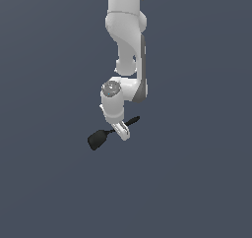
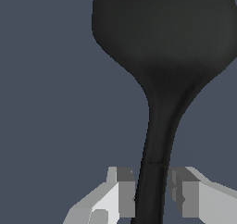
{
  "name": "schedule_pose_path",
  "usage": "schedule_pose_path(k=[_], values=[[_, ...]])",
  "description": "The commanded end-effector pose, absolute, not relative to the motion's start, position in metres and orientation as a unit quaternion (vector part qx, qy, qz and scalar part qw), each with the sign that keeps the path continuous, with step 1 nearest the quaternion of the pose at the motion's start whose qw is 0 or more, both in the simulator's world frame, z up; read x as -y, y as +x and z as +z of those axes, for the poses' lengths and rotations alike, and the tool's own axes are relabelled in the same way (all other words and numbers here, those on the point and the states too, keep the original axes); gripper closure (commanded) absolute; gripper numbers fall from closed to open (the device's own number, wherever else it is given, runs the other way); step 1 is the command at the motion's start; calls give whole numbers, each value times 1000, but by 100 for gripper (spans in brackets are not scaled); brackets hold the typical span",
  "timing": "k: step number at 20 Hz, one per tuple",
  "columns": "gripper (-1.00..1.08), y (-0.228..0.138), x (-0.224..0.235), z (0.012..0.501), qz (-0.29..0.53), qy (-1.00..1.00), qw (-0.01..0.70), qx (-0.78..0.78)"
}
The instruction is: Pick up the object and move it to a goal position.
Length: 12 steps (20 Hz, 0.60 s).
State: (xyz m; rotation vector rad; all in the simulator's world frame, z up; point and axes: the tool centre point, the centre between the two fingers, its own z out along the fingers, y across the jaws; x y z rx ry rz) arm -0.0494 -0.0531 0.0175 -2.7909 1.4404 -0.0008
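The utensil's head (image 2: 162, 28) runs off the wrist view's edge.

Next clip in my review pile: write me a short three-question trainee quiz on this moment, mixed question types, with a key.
1. True or false: the gripper straddles the black utensil at its thin handle, not at its broad head.
2. Multiple choice: in the exterior view, the utensil's broad head points toward that view's A) left, B) right, C) top.
3. Fill in: in the wrist view, a small ____ shows between the handle and one finger.

Key: 1 true; 2 A; 3 gap.
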Motion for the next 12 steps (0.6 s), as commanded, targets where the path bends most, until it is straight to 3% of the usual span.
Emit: schedule_pose_path(k=[1,12], values=[[108,-50,54,17,0,-888,0,-459],[108,-48,38,40,0,-888,1,-459]])
